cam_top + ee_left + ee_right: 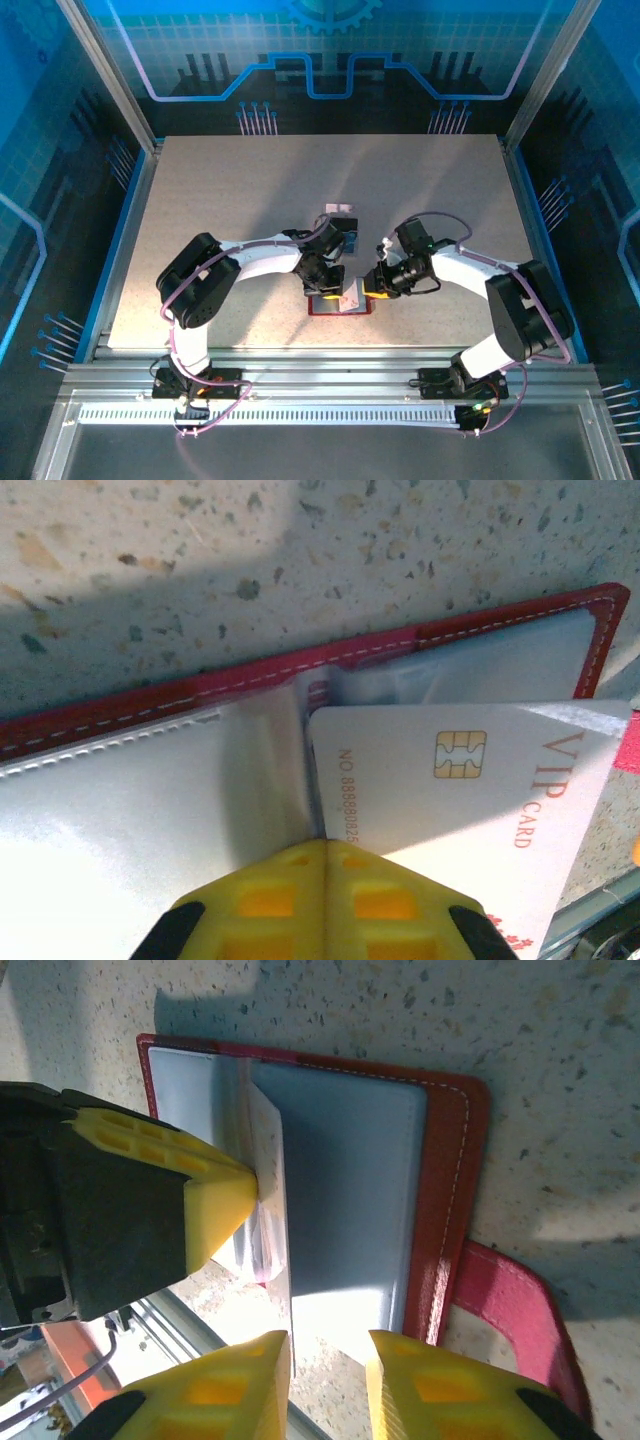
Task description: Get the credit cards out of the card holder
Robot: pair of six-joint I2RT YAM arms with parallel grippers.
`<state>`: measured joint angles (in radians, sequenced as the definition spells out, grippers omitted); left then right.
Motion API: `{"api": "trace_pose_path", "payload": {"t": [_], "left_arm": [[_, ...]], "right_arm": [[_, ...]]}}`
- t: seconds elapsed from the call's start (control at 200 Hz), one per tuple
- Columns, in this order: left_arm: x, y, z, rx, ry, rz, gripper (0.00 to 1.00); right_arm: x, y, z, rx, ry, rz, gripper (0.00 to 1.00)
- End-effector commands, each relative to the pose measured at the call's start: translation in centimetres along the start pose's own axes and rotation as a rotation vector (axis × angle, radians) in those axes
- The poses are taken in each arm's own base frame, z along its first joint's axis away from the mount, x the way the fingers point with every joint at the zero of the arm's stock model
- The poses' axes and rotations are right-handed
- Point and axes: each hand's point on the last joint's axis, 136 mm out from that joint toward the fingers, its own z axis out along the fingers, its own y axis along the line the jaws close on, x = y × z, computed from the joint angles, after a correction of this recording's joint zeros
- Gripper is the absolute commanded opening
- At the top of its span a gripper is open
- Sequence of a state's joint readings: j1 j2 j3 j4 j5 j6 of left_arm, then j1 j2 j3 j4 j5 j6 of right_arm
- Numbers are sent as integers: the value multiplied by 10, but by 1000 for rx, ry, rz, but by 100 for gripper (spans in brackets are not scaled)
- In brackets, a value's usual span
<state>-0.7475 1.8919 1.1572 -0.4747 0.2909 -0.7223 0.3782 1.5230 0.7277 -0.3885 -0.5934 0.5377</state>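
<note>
The dark red card holder (316, 306) (250, 680) (452, 1160) lies open near the table's front edge, grey pockets up. A pale pink credit card (450, 780) (350, 296) marked VIP sticks out of its pocket at a slant; the right wrist view shows it almost edge-on (268, 1145). My left gripper (328, 283) (325, 848) is shut, its tips pressed against the inner leaf beside the card. My right gripper (369, 285) (328, 1365) is open at the holder's near edge, the card's thin free edge standing between its fingers, close to the left one.
Two loose cards, one pale (341, 209) and one blue (351, 238), lie on the speckled table (230, 200) just behind the arms. The holder's red strap tab (510, 1300) trails to its side. The table's metal front rail (165, 1320) runs close below the holder.
</note>
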Motion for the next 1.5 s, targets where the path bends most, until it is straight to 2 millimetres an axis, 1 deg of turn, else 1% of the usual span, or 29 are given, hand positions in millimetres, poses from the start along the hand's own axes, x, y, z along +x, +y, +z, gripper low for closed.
{"api": "trace_pose_path", "payload": {"t": [0.0, 0.25, 0.465, 0.61, 0.745, 0.825, 0.966, 1.181, 1.286, 1.401, 1.496], "left_arm": [[5, 6, 3, -43, 21, 15, 3], [5, 6, 4, -43, 23, 14, 4], [4, 5, 3, -41, 20, 16, 3], [4, 5, 4, -43, 22, 15, 3], [4, 4, 2, -41, 20, 16, 3], [4, 4, 0, -39, 14, 18, 6], [0, -1, -12, -31, -28, 23, 7], [-10, -6, -38, -6, -112, 17, 11], [-13, 0, -51, 2, -155, 2, 12], [-17, 10, -65, 22, -202, -32, 12], [-18, 21, -76, 33, -237, -57, 12]], "right_arm": [[-3, 7, 7, -95, 6, 40, 27], [-4, 7, 18, -163, 10, 74, 26], [-5, 8, 26, -219, 13, 105, 20], [-5, 8, 27, -225, 13, 107, 19], [-5, 9, 26, -224, 10, 104, 15], [-6, 10, 24, -225, 6, 100, 13], [-7, 13, 20, -219, -3, 86, 10], [-9, 20, 7, -183, -19, 43, 7], [-11, 23, 0, -153, -28, 13, 6], [-15, 26, -9, -115, -38, -32, 4], [-18, 28, -15, -71, -37, -84, 0]]}}
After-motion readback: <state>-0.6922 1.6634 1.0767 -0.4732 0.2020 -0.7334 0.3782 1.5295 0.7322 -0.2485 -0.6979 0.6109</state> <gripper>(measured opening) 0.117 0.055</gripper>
